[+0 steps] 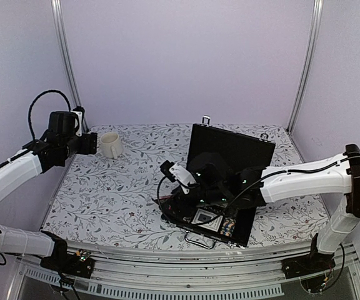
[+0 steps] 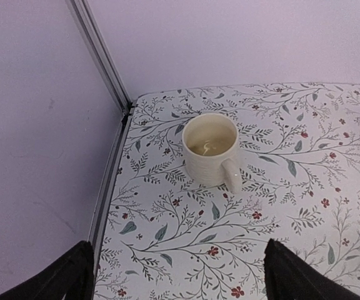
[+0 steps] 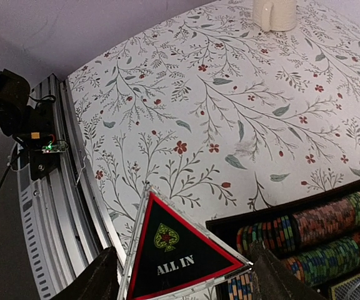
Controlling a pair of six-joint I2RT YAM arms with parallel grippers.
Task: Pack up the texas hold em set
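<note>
The black briefcase (image 1: 230,150) lies open at the table's front centre, lid upright. My right gripper (image 1: 195,187) hovers over its left end. In the right wrist view it (image 3: 183,278) is shut on the black "ALL IN" triangle (image 3: 180,256), held above the case's left edge. Multicoloured chip rows (image 3: 317,228) fill the tray to the right of it. More set pieces show in the case's front part (image 1: 214,220). My left gripper (image 1: 92,144) is open and empty, raised beside the cream mug (image 1: 110,144), which the left wrist view shows ahead of the fingers (image 2: 299,275).
The cream mug (image 2: 211,150) stands at the back left, near the frame post (image 2: 102,56) and wall. The table's metal front rail (image 3: 61,187) runs just in front of the case. My left arm's base sits on the rail.
</note>
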